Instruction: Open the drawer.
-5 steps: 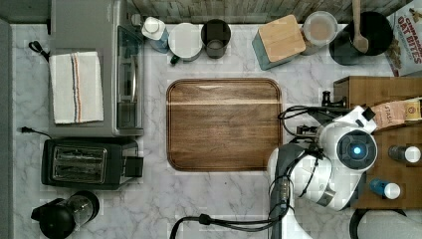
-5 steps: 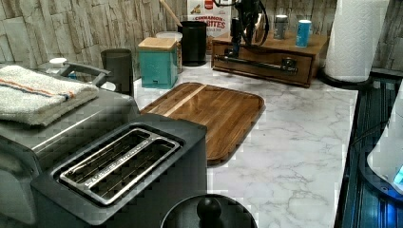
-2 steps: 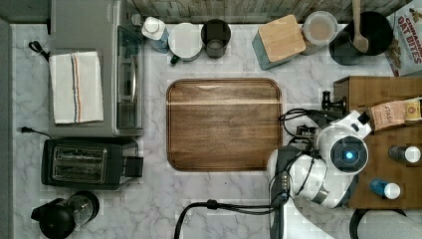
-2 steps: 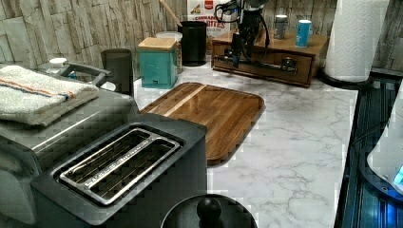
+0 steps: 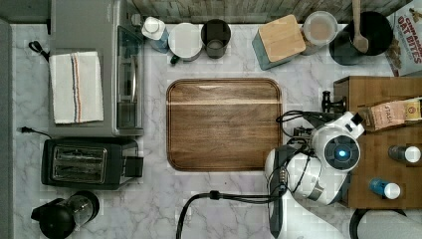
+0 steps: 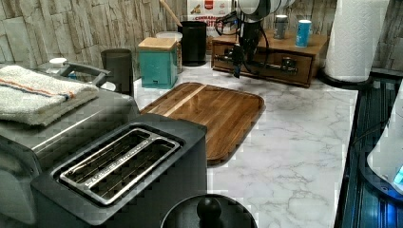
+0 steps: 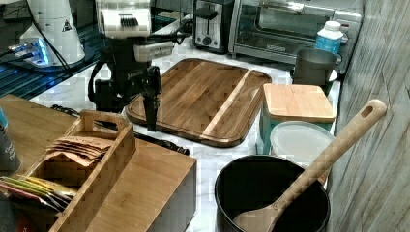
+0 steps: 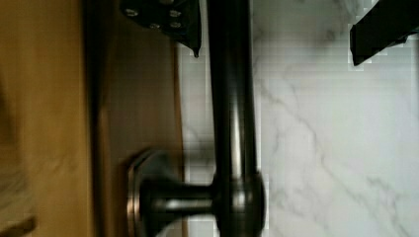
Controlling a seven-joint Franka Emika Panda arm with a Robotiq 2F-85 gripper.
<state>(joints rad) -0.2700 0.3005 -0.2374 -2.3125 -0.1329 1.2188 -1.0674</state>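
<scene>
The drawer is the brown wooden front of a low cabinet at the top view's right, and it looks closed. Its long black bar handle runs along the front on round mounts. My gripper is open and hangs over the handle near one mount. One finger is on the drawer side of the bar and the other on the counter side, neither touching it. The left view has the gripper pointing down in front of the drawer. From the right view, the gripper is just above the handle.
A wooden cutting board lies on the marble counter beside the arm. A teal box, a black pot with a wooden spoon and a dark cup stand along the back. Cans and a wooden caddy rest on the cabinet.
The gripper has come down from above the cabinet top to handle height and shifted slightly toward the top view's left. The drawer has not moved.
</scene>
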